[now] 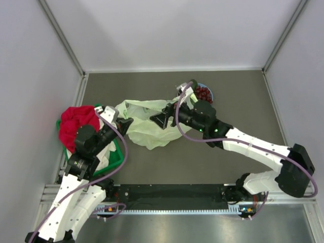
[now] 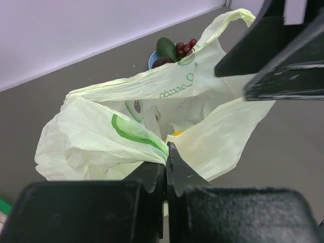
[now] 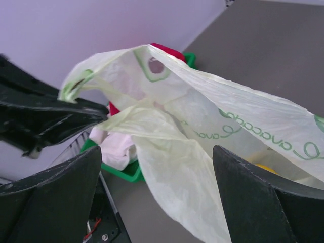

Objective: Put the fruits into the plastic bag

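The pale yellow-green plastic bag point(image 1: 147, 126) lies mid-table with its mouth held up. My left gripper point(image 1: 125, 123) is shut on the bag's near edge; in the left wrist view the jaws point(image 2: 166, 152) pinch the plastic point(image 2: 101, 136). The orange-yellow citrus point(image 2: 176, 133) shows inside the bag, and faintly through it in the right wrist view point(image 3: 264, 168). My right gripper point(image 1: 161, 120) is open and empty over the bag's mouth point(image 3: 157, 187). The grape bunch point(image 1: 203, 93), the green avocado-like fruit point(image 2: 164, 46) and the small dark fruit point(image 2: 163, 61) sit on the blue plate point(image 1: 211, 92).
A green tray point(image 1: 117, 157) at the left holds a red cloth point(image 1: 76, 124) and white cloths point(image 3: 116, 147). Grey walls close in the table at the left, back and right. The right arm crosses from the right base to the bag.
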`<state>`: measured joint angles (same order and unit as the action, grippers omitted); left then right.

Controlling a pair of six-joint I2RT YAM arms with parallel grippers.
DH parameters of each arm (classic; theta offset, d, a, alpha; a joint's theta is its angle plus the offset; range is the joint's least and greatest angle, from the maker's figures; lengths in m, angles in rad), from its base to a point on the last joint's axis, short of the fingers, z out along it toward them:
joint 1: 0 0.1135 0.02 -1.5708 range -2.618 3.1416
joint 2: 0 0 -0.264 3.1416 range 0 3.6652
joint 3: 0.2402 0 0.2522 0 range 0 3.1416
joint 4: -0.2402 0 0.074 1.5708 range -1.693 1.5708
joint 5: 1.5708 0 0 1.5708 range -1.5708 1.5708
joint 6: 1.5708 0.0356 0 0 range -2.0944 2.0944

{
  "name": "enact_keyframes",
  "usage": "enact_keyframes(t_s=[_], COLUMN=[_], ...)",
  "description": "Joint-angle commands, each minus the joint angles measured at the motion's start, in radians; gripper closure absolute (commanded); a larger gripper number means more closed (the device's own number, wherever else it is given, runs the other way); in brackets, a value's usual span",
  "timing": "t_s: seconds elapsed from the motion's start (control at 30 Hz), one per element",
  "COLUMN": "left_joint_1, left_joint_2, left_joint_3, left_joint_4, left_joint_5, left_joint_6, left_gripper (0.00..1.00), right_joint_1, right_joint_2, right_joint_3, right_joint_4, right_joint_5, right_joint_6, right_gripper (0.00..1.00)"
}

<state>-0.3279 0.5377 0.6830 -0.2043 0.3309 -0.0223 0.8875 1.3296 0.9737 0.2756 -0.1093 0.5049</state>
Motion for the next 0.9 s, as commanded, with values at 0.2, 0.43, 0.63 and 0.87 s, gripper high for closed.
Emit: enact_keyframes(t_s=[0.2,0.43,0.63,0.87], left_joint_1=[0.003,0.004,0.004,0.004], left_joint_2=[0.002,-0.013,-0.059,-0.099], left_joint_3=[0.000,0.003,-0.007,-0.013], left_joint_4=[0.002,-0.017,-0.018,-0.020], left_joint_5=[-0.099,-0.272,-0.410,-0.558], left_joint_6=[0.009,0.005,0.005,0.002], left_gripper=[1.00,1.00,1.00,1.00], right_joint_1=[0.013,-0.083,-0.226,-0.406], right_joint_2=[-0.314,-0.432,-0.442,-0.342], right_joint_3=[-0.047,0.016,0.005,0.020], right_joint_4=[-0.026,-0.312,-0.410,-0.466], right_joint_5=[0.149,0.413,0.441,0.297], right_joint_6=[-0.190,-0.258,-0.232,-0.187], right_gripper=[0.13,0.13,0.13,0.14])
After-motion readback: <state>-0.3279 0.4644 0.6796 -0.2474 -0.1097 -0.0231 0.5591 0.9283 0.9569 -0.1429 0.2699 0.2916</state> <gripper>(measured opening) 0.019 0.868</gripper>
